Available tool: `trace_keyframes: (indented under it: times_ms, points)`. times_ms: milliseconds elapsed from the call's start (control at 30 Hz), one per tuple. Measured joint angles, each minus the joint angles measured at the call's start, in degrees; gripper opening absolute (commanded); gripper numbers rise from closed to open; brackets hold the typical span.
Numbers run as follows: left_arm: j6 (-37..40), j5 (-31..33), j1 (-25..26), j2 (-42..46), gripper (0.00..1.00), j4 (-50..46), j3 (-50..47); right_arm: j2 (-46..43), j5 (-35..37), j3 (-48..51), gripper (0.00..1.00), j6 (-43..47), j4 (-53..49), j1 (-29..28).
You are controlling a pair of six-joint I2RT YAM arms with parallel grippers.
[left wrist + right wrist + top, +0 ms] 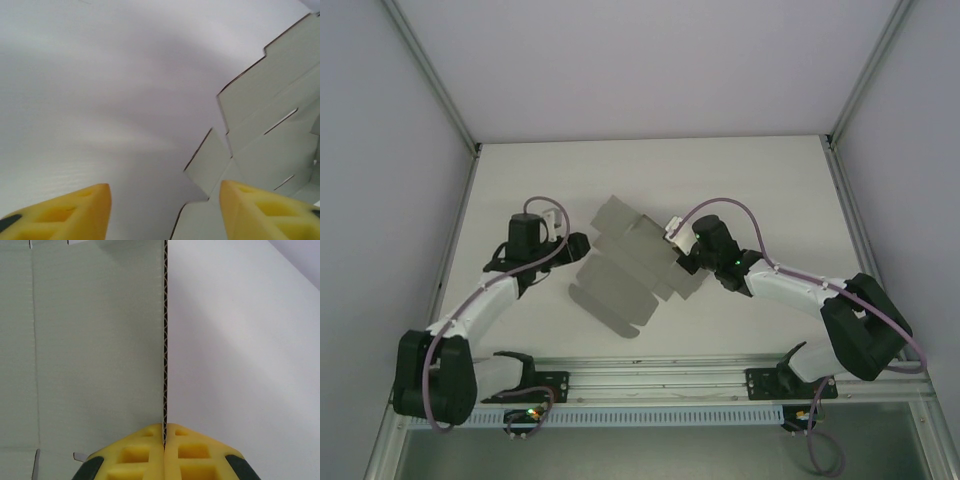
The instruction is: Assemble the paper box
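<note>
Paper box (620,275) lay as a mostly flat grey die-cut sheet mid-tabletop (750,180), between the two arms; right gripper (164,434) was closed on one panel, corrugated edge pinched between its yellow fingers (135,452). Left gripper (164,200) stood with jaws apart and empty, just beside the sheet's left flaps; contact couldn't be made out.
</note>
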State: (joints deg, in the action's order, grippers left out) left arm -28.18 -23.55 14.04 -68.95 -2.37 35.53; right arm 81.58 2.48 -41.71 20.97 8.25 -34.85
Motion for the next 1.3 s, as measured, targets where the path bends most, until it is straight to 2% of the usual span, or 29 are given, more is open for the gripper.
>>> trace_keyframes:
  times_ms: [100,267,333,433,533,633,700,800,1000,1167,1300]
  points:
    - [0.59,-3.32,0.00,-3.13,0.47,4.87,0.00,0.00,-0.92,-0.33,0.00,-0.42,-1.03,0.22]
    - [0.87,-7.67,0.00,-6.99,0.45,11.93,-0.50,0.00,-2.64,-0.98,0.00,-1.11,-1.66,0.72]
    - [0.81,-8.87,0.00,-7.74,0.41,13.46,-0.96,0.00,-3.23,-1.42,0.00,-1.44,-2.10,0.87]
    - [0.87,-10.01,0.00,-8.39,0.41,14.56,-1.22,0.00,-3.89,-1.77,0.00,-1.73,-2.29,1.05]
    - [0.74,-10.60,0.00,-8.46,0.26,15.17,-1.29,0.00,-4.68,-1.86,0.00,-1.90,-2.43,1.42]
    - [1.18,-11.19,0.00,-8.46,0.16,15.85,-1.38,0.00,-5.20,-1.86,0.00,-2.21,-2.51,1.84]
    - [1.46,-11.45,0.11,-8.46,0.12,15.93,-1.40,0.00,-5.70,-1.86,0.00,-2.64,-2.51,2.03]
    - [1.97,-12.15,0.33,-8.46,0.00,16.17,-1.44,0.00,-6.23,-1.86,0.00,-3.15,-2.51,2.36]
    - [4.50,-11.98,2.75,-7.04,0.00,17.03,-2.56,-1.01,-7.34,-1.86,0.00,-5.31,-3.89,4.04]
    - [8.39,-9.86,6.82,-1.31,0.00,17.09,-4.79,-1.01,-9.22,-2.84,0.00,-9.03,-6.40,6.84]
    - [13.22,-5.95,12.07,2.05,0.00,15.54,-4.83,-1.01,-10.29,-3.17,0.00,-8.74,-6.82,5.92]
